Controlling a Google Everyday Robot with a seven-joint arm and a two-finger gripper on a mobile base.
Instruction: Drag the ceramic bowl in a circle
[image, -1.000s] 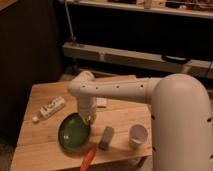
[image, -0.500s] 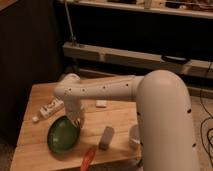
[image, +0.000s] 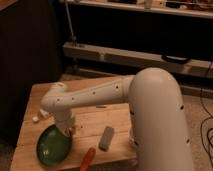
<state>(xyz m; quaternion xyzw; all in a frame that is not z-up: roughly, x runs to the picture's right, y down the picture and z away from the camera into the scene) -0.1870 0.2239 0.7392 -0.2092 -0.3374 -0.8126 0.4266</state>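
The ceramic bowl (image: 53, 147) is a shallow, glossy green dish at the front left corner of the wooden table (image: 95, 120). It looks tipped, with its inside facing the camera. My white arm reaches across the table from the right and bends down at the elbow. The gripper (image: 68, 131) is at the bowl's upper right rim, touching or very close to it. The wrist hides the contact point.
A grey block (image: 106, 137) lies right of the bowl. A red-orange stick-like object (image: 88, 157) lies at the front edge. A small white object (image: 36, 119) sits at the left edge. Dark shelving stands behind the table. The arm covers the table's right side.
The arm has swung left and the bowl has moved with it toward the front left corner. The white cup seen earlier on the right is now hidden behind the arm.
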